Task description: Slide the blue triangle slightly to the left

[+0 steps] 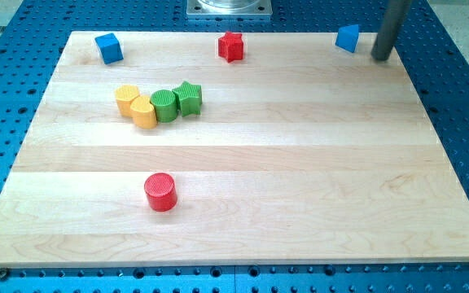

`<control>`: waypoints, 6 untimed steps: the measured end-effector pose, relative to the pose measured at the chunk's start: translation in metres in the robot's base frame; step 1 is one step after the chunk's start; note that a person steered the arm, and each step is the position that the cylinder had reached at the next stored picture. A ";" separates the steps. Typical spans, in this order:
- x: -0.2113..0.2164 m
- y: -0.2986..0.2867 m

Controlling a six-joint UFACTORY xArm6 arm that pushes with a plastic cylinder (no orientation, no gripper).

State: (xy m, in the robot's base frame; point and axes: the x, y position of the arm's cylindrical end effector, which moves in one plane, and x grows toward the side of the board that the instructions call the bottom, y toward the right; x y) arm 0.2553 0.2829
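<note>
Blue triangle at the upper right of the frame

The blue triangle (348,37) is a small, solid blue wedge-shaped block sitting flat on the pale wooden board, right by the board's top edge near its upper right corner. Its lighter top face shows above a darker front side. It stands alone, well apart from the blocks grouped toward the view's left.

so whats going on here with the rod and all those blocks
A robot arm is working on a wooden board scattered with coloured blocks. My tip sits at the view's top right, just right of the blue triangle and apart from it, placed to push it left. A blue cube, a red star, a yellow and green cluster and a red cylinder lie elsewhere.
</note>
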 end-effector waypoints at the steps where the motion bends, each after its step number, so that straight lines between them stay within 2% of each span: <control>1: -0.043 0.018; 2: -0.063 -0.006; 3: -0.044 -0.049; 5: 0.009 -0.059; 6: -0.029 -0.023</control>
